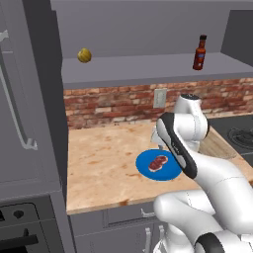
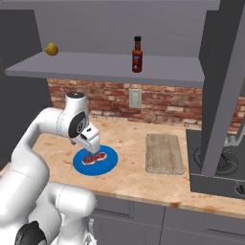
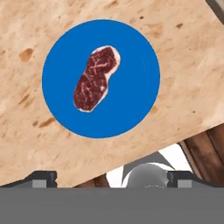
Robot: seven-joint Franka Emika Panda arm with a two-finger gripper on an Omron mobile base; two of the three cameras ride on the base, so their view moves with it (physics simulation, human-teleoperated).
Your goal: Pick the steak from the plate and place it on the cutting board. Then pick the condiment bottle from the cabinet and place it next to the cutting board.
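Observation:
The steak point(image 3: 96, 78), red with white marbling, lies near the middle of the blue plate point(image 3: 135, 87) on the counter. My gripper point(image 3: 111, 178) hangs above the plate, open, with its fingertips point(image 3: 43, 177) wide apart and nothing between them. From the base I see the hand point(image 2: 88, 138) just over the steak point(image 2: 94, 157) and plate point(image 2: 111, 160). The wooden cutting board point(image 2: 164, 153) lies to the plate's right, bare. The condiment bottle point(image 2: 137, 55) stands upright on the cabinet shelf point(image 2: 86, 64). From the left, the arm hides part of the plate point(image 1: 146, 167) and board point(image 1: 217, 146).
A yellowish round fruit point(image 2: 51, 49) sits at the shelf's left end. A stove point(image 2: 220, 165) adjoins the counter right of the board. A tall grey handled unit point(image 1: 29, 99) stands left of the counter. A brick wall with an outlet point(image 2: 135, 98) backs the counter.

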